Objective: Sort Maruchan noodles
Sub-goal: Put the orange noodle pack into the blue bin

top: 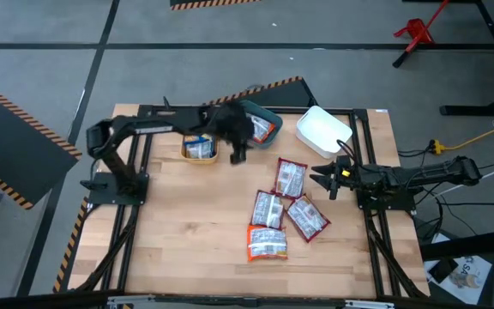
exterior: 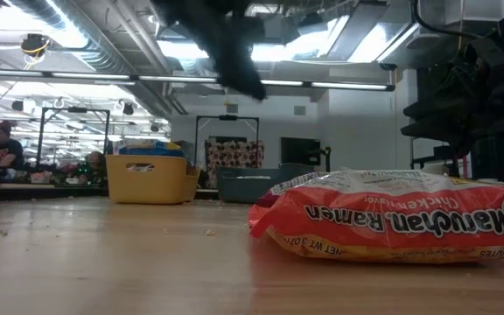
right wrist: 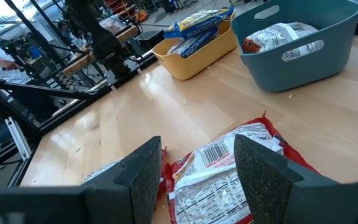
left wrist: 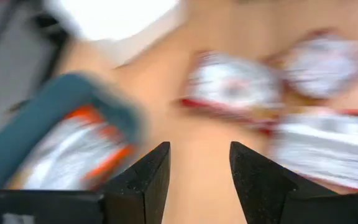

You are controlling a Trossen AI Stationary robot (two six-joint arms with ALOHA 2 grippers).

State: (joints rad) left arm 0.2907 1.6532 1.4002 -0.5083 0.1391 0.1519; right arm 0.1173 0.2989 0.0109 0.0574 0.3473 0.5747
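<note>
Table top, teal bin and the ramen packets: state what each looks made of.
Table top: wood, pale planks with visible grain and seams, matte finish.
Teal bin: probably moulded plastic, with smooth, even walls, a rounded rim and a cut-out handle slot.
Ramen packets: thin plastic film, glossy and crinkled, with printed lettering and a barcode on one.

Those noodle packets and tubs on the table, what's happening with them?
A two-armed robot is sorting ramen packets by colour into bins. The left gripper hangs empty beside the teal bin, which holds an orange-and-white packet; the yellow bin holds blue-and-yellow ones. Four loose packets lie mid-table. The right gripper waits open near them; the white bin looks empty.
</note>
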